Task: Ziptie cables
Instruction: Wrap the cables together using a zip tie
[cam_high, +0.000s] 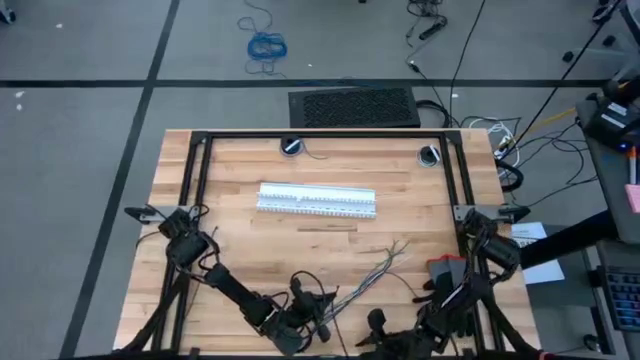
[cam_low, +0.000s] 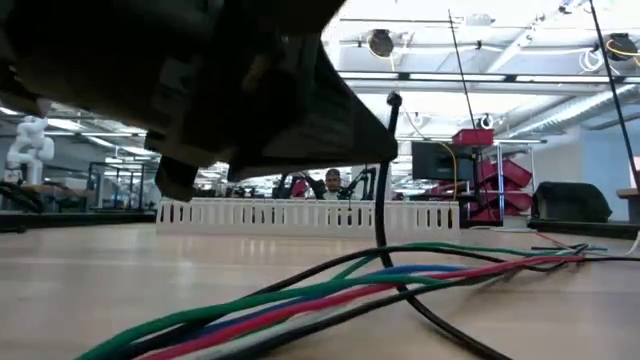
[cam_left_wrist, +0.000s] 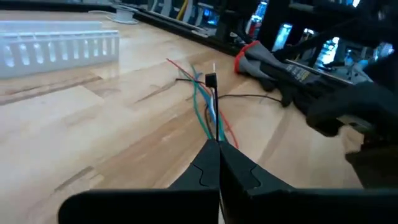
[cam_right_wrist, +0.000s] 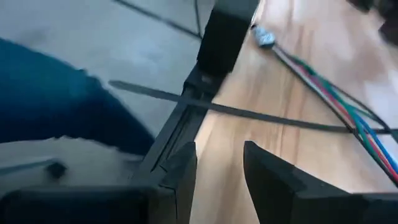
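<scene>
The cables (cam_high: 375, 270), thin coloured and grey wires, lie slanting on the wooden table near its front edge and show close up in the low view (cam_low: 400, 275). Their pale end plug (cam_right_wrist: 264, 37) rests on the wood. My left gripper (cam_left_wrist: 218, 144) is shut at their near end (cam_high: 315, 305), with a dark ziptie (cam_low: 381, 200) rising past its tips. My right gripper (cam_right_wrist: 217, 165) stands open just right of it (cam_high: 377, 323), nothing between its fingers. A ziptie (cam_right_wrist: 261, 115) runs across in front of it, reaching the cables and sticking out past the table's edge. My left gripper pinches the ziptie's strip (cam_left_wrist: 216, 127) between its two shut fingertips, a little below the square head (cam_left_wrist: 211, 79). The head stands up beyond the fingers. Below the hold, the strip bends down to the table among the cables (cam_low: 400, 288). Whether the fingertips also touch the cables I cannot tell.
White slotted strips (cam_high: 317, 200) lie across the table's middle. Red-cuffed work gloves lie right of the cables. Two black round fittings (cam_high: 292, 146) sit at the far edge. A blue coiled cable (cam_high: 266, 45) lies on the floor. A person (cam_low: 332, 182) sits far behind.
</scene>
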